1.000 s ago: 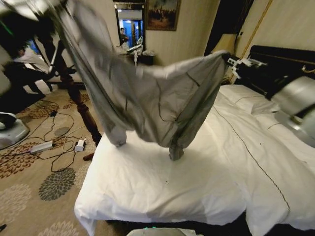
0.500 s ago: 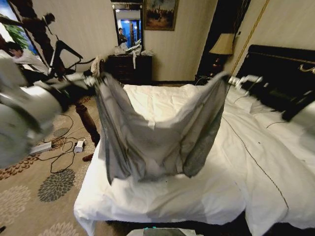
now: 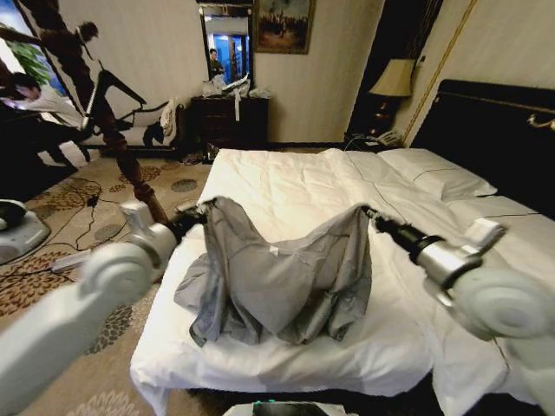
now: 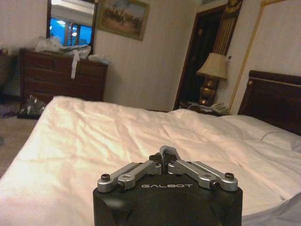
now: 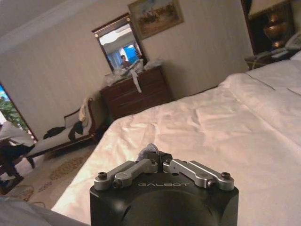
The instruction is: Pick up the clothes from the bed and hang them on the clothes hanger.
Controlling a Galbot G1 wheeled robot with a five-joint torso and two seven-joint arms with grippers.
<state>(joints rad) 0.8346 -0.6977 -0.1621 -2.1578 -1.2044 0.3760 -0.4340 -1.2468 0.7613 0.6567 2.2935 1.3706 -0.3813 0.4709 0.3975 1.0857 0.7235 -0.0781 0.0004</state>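
The grey shirt [image 3: 282,282] sags in a loose heap on the foot half of the bed [image 3: 286,186], its middle resting on the white duvet [image 3: 347,347] while its two upper corners are held just above the covers; the left gripper [image 3: 201,211] is pinched on the corner nearer the carpet side, and the right gripper [image 3: 368,211] is pinched on the opposite corner, toward the side with the pillow [image 3: 438,172]; between them the cloth dips into a shallow hammock with folds spilling toward the foot of the bed; in the left wrist view the left gripper [image 4: 165,153] has its fingers drawn together around a small tuft of grey cloth, with the duvet stretching beyond it toward the dark headboard [image 4: 277,101]; in the right wrist view the right gripper [image 5: 154,153] is likewise closed on a pale tuft, facing across the bed toward a wooden dresser [image 5: 136,94]; beside the bed a dark turned wooden stand [image 3: 95,104] rises from the patterned carpet [image 3: 52,347]; a lamp [image 3: 395,80] stands near the headboard.
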